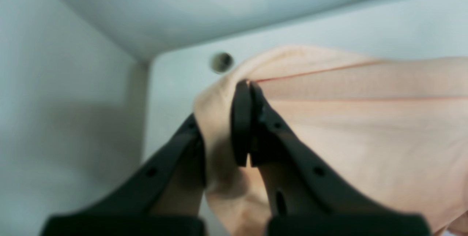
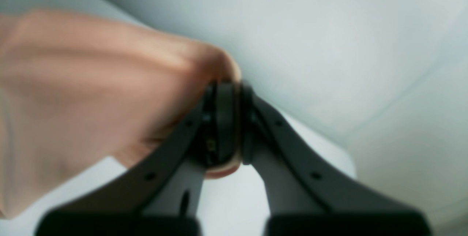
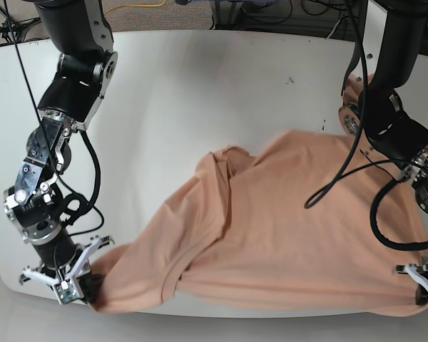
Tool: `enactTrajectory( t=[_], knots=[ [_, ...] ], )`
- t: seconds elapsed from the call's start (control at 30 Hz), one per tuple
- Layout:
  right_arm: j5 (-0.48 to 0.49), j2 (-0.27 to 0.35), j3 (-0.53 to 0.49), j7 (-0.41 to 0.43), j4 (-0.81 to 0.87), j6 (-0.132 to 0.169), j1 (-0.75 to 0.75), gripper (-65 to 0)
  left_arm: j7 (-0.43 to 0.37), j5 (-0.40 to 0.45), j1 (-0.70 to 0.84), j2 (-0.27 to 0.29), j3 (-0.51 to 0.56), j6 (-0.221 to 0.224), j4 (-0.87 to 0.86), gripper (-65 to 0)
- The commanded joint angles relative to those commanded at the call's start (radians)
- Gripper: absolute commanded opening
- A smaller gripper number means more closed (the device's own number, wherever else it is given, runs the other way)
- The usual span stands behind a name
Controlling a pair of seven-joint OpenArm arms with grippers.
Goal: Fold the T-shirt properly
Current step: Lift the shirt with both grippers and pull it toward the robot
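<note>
Two grippers, both clamped on cloth.

Left wrist view: left gripper (image 1: 245,122) has its jaws pressed together on a bunched fold of the T-shirt (image 1: 365,126), at a corner where a seam line runs away to the right. Fabric also wraps the outer side of one finger. White table (image 1: 175,93) lies below, with a small dark round mark (image 1: 221,62) just beside the cloth.

Right wrist view: right gripper (image 2: 229,122) is closed on a rounded wad of the T-shirt (image 2: 91,93); a bit of cloth pokes out under the pads. Picture is blurred.

Base view: T-shirt (image 3: 271,235) sprawls rumpled over the near half of the table (image 3: 200,85), its front edge stretched between right gripper (image 3: 82,285) and left gripper (image 3: 421,288), both at the table's near edge. Judgement: draw the two corners apart evenly and keep them level to take out the slack before laying flat; uneven pull would skew the fold.

No print, brand or readable writing shows in any view.
</note>
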Motion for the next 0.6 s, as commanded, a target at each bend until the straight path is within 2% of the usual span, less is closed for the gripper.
enactTrajectory(
  t=[0.13, 0.33, 0.6],
  knots=[
    [0.002, 0.031, -0.015, -0.020, 0.000, 0.000, 0.058, -65.0, 0.021, 0.000, -0.052, -0.008, -0.018, 0.000, 0.006, -65.0],
    [0.003, 0.038, -0.018, -0.032, 0.054, 0.000, 0.058, -65.0, 0.042, -0.006, -0.058, -0.038, -0.018, 0.000, 0.006, -65.0],
    [0.003, 0.037, -0.012, -0.032, 0.114, 0.000, -0.092, -65.0, 0.042, -0.008, 0.071, -0.037, -0.020, -0.002, 0.063, -65.0]
  ],
)
